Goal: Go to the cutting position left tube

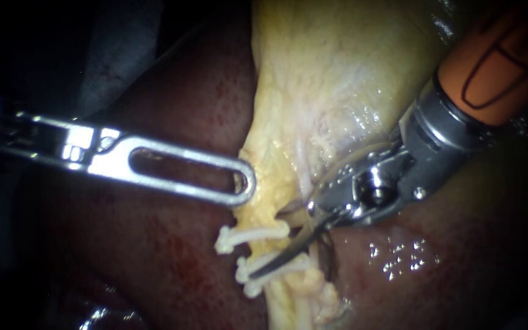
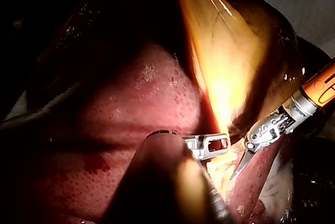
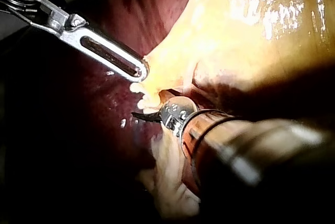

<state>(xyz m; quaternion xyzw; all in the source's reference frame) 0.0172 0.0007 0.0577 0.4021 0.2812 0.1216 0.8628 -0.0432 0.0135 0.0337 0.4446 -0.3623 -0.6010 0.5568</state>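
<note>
Left tube (image 1: pixel 263 249) sits lower centre of the endoscope frame, a pale yellow strand running down from the gallbladder (image 1: pixel 325 73). Its long axis is near vertical, leaning slightly to the lower right.

There's one white upper clip (image 1: pixel 258 234) across it and a lower pair of clips (image 1: pixel 252 287) across it further down. My judgement is that the cut site is the short bare stretch between them.

Right instrument (image 1: pixel 261 271) comes in from the upper right. It's the nearer arm and the one with blades. Its pincer looks open, one slim curved point below and the other apart from it above, pointing left toward the tube. The lower blade lies diagonally across the tube with the tip down-left, touching or just over the lower pair, so it looks slightly low of the gap. I'd call the next move a small one: up-frame and square to the tube.

Left instrument (image 1: pixel 247 182) comes in from the left. Its pincer is pinching the gallbladder's lower edge just above the upper clip and holding the strand taut.

The surface is liver (image 1: pixel 172 256) on both sides, dark red, wet and glinting at lower right. Room is tight: clips above and below, the left pincer just above, and more pale tissue just right of the blade that I can't identify.
</note>
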